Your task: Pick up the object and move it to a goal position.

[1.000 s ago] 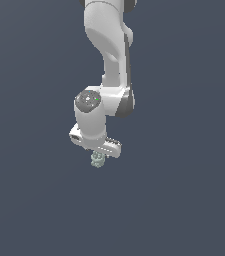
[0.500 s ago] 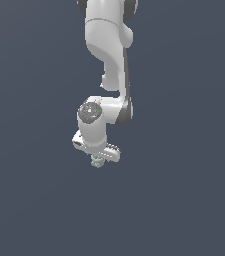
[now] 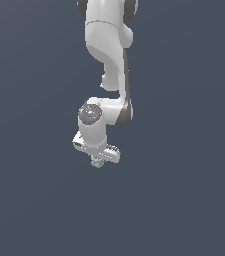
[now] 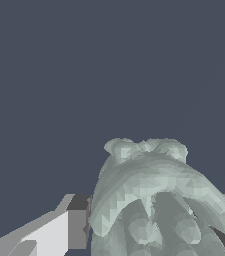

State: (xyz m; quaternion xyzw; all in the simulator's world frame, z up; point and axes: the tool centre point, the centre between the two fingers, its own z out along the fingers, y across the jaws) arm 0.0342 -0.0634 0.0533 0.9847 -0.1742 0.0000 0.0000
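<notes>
Low in the wrist view, the object (image 4: 154, 200) is sitting between the claw's fingers (image 4: 59, 232), one pale finger showing at each side of its lumpy grey-green body. The claw (image 3: 98, 159) is pinching the object (image 3: 97, 162), which is poking out just below the fingertips in the exterior view. Beyond the claw, the white arm (image 3: 106, 65) is reaching down from above over a plain dark blue-grey ground (image 3: 184, 200).
</notes>
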